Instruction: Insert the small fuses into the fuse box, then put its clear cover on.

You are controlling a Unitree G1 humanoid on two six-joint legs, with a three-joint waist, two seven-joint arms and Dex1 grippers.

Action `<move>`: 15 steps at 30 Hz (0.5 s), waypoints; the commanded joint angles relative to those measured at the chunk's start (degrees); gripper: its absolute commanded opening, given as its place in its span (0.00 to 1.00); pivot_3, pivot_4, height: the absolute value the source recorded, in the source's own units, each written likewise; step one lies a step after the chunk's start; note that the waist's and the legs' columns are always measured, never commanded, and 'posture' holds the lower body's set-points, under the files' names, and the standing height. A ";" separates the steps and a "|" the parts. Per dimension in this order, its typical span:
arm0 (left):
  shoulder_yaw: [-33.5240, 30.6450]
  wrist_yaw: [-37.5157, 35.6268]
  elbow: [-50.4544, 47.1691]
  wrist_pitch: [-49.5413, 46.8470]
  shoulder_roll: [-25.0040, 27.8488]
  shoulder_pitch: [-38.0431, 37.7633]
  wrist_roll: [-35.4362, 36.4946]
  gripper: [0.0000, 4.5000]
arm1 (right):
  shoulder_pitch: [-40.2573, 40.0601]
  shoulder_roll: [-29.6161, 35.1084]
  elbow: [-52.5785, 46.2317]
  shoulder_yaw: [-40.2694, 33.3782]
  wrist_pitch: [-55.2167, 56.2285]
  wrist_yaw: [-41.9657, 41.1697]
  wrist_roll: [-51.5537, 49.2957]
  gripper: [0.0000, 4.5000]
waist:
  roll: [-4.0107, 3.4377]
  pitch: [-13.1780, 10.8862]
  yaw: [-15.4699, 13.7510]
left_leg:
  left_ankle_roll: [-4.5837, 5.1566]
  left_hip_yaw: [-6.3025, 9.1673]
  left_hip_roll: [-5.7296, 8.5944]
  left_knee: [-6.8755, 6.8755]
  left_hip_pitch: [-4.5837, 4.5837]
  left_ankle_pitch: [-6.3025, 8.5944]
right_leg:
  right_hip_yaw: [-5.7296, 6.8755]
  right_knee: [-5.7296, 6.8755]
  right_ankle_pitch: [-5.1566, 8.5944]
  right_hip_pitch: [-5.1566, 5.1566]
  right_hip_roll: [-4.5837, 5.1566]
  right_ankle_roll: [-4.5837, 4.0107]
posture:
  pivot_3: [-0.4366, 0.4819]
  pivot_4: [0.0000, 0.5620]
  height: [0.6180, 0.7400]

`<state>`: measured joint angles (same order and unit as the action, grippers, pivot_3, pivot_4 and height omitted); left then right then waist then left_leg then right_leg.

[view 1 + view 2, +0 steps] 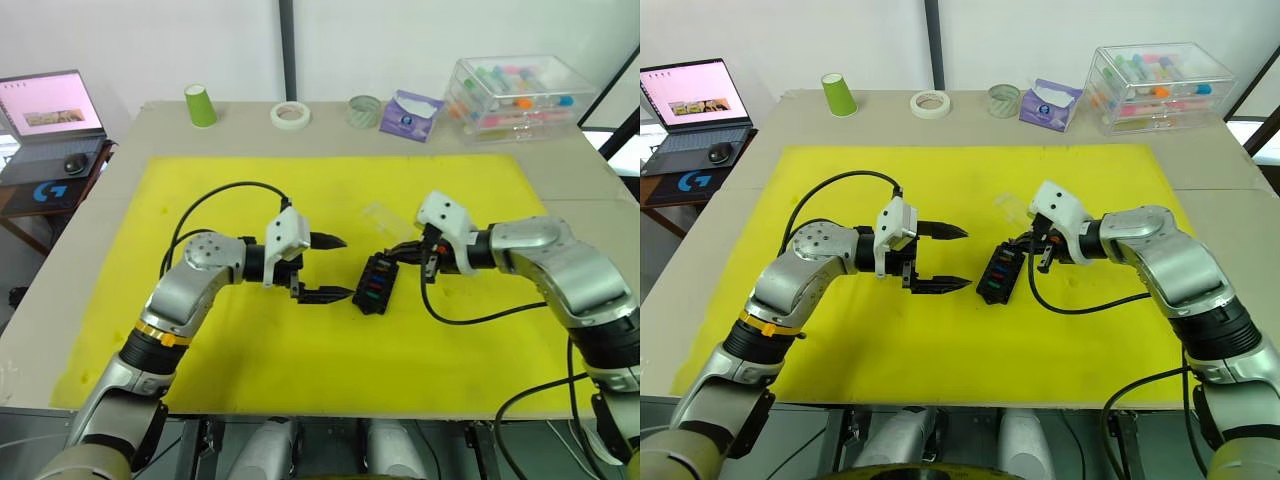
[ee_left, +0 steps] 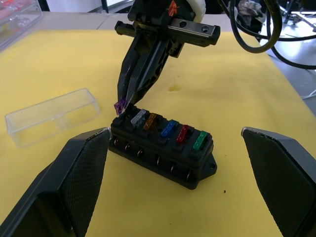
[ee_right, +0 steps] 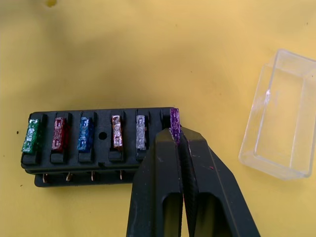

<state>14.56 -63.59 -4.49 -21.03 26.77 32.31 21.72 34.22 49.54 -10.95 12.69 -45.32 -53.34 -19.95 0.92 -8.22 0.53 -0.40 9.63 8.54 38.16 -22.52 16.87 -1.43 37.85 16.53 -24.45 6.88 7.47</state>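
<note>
Purple fuse [image 3: 174,122] base behind right fingers [image 3: 163,163].

The right gripper [image 3: 179,136], pinching the purple fuse [image 3: 174,120], blocks the fuse box's [image 1: 376,284] far end; its left side lies open.

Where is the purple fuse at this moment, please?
The purple fuse is pinched in the right gripper, at the end slot of the fuse box, beside the grey fuse.

fuse box [image 1: 376,284] between both grippers, clear cover [image 1: 380,216] just behind it on mat [image 1: 250,350]
</note>
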 commanded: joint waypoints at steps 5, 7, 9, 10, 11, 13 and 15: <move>-1.23 -0.16 -0.29 0.16 0.37 1.44 -0.02 0.99 | 1.16 -0.83 -0.24 -1.18 1.12 -1.08 1.22 0.00 | 0.00 0.00 0.04 | 0.00 0.00 0.00 0.00 0.00 0.00 | 0.00 0.00 0.00 0.00 0.00 0.00 | 0.48 0.27 1.00; -1.24 -0.17 -0.30 0.16 0.41 1.43 -0.01 0.99 | 1.07 -0.89 -0.22 -1.17 1.19 -1.40 1.49 0.00 | 0.00 0.00 0.01 | 0.00 0.00 0.00 0.00 0.00 0.00 | 0.00 0.00 0.00 0.00 0.00 0.00 | 0.48 0.27 1.00; -1.24 -0.09 -0.10 0.23 0.35 1.57 -0.08 0.99 | 0.88 -0.79 -0.08 -1.00 1.46 -1.82 1.91 0.00 | 0.00 0.00 0.01 | 0.00 0.00 0.00 0.00 0.00 0.00 | 0.00 0.00 0.00 0.00 0.00 0.00 | 0.48 0.27 1.00; -1.24 -0.06 -0.04 0.26 0.33 1.61 -0.11 0.99 | 0.82 -0.77 -0.04 -0.94 1.58 -1.94 2.09 0.00 | 0.00 0.00 0.02 | 0.00 0.00 0.00 0.00 0.00 0.00 | 0.00 0.00 0.00 0.00 0.00 0.00 | 0.48 0.27 1.00; -1.23 -0.04 0.01 0.25 0.31 1.65 -0.11 0.99 | 0.80 -0.77 0.08 -0.89 1.67 -2.02 2.31 0.00 | 0.00 0.00 0.02 | 0.00 0.00 0.00 0.00 0.00 0.00 | 0.00 0.00 0.00 0.00 0.00 0.00 | 0.48 0.27 1.00; -1.24 -0.02 0.09 0.21 0.29 1.73 -0.10 0.99 | 0.70 -0.74 0.50 -0.74 2.10 -2.31 2.77 0.00 | 0.00 0.00 0.01 | 0.00 0.00 0.00 0.00 0.00 0.00 | 0.00 0.01 0.00 0.00 0.00 0.00 | 0.48 0.27 1.00; -1.25 -0.01 0.13 0.20 0.35 1.76 -0.10 0.99 | 0.56 -0.50 1.13 -0.16 3.08 -2.77 3.68 0.00 | 0.00 0.00 0.02 | 0.00 0.00 0.00 0.00 0.00 0.00 | 0.00 0.01 0.00 0.00 0.00 0.00 | 0.48 0.27 1.00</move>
<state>14.52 -63.57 -3.43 -21.02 26.88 33.08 21.71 34.22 48.44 -9.67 12.93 -43.56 -55.65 -17.06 0.92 -8.22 0.55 -0.40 9.63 8.54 38.17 -22.52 16.87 -1.43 37.85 16.53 -24.45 6.88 7.47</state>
